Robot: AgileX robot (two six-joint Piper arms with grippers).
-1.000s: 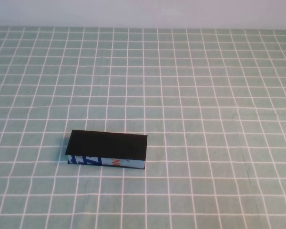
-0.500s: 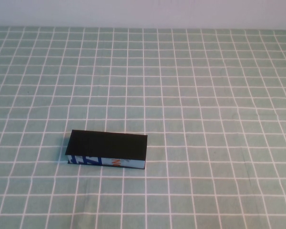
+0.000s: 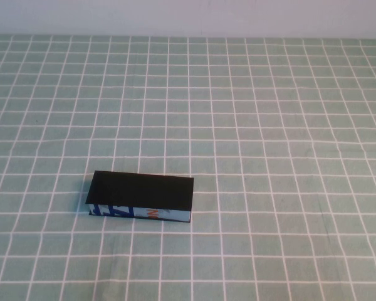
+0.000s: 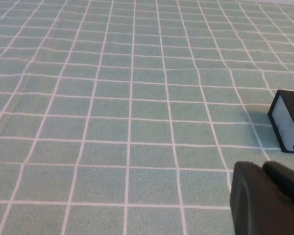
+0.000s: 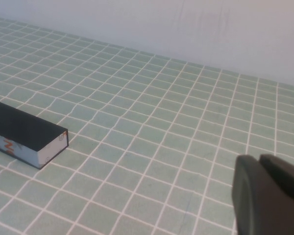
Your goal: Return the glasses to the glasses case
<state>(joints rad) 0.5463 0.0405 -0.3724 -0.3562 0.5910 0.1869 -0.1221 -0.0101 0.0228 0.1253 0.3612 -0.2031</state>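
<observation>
Glasses case [image 3: 141, 197] lid down, glasses not visible, presumably inside; right gripper [image 5: 269, 196] shut, empty; left gripper [image 4: 267, 196] parked, shut, empty.

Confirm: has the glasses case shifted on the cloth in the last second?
No. The glasses case sits on the same grid lines of the checked cloth as before, lid closed.

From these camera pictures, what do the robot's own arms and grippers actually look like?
Little of them shows. The left gripper appears only as dark, matte black, blocky fingers with rounded edges at the corner of its wrist camera's picture. The right gripper looks the same: two chunky black fingers. No cables, markings or arm segments are visible, and the overhead view shows neither arm.
</observation>
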